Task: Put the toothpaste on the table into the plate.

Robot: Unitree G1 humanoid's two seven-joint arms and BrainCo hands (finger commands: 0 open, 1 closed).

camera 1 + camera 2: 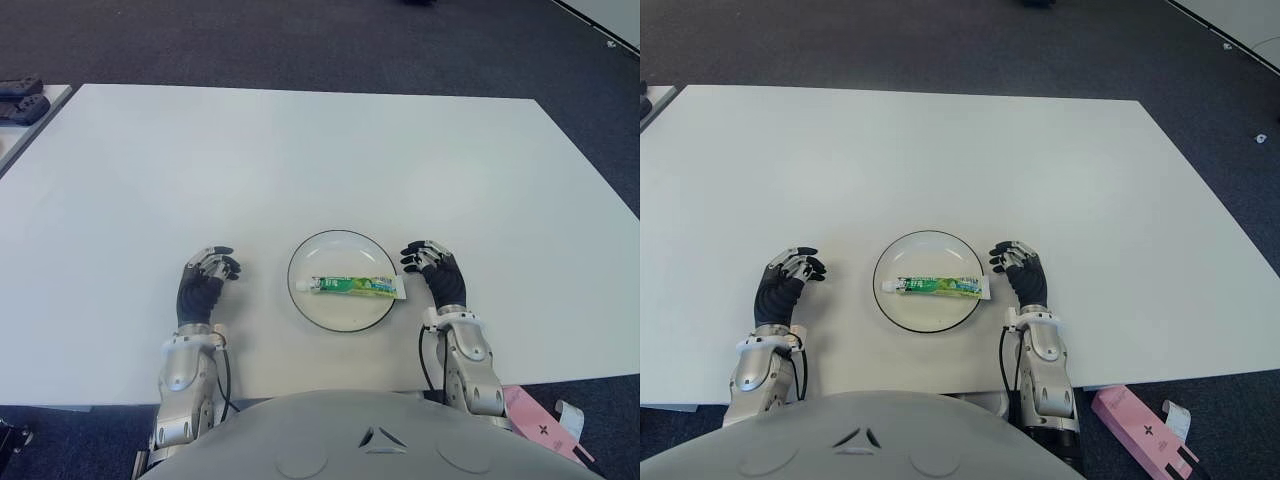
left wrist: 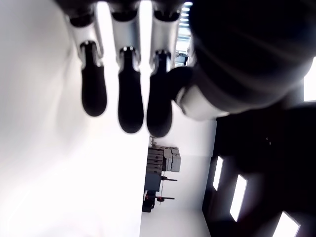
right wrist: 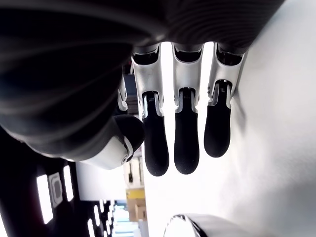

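Toothpaste (image 1: 357, 287) lies in plate (image 1: 341, 280); its print too small to read.

A broad white table (image 1: 330, 150) filled most of the scene, standing on dark grey carpet (image 1: 300, 45) that ran across from 10 to 2 o'clock. At 9 o'clock a second pale table (image 1: 22, 130) edge carried dark objects (image 1: 20, 100). At 5 o'clock a pink box (image 1: 1140, 428) lay on the floor
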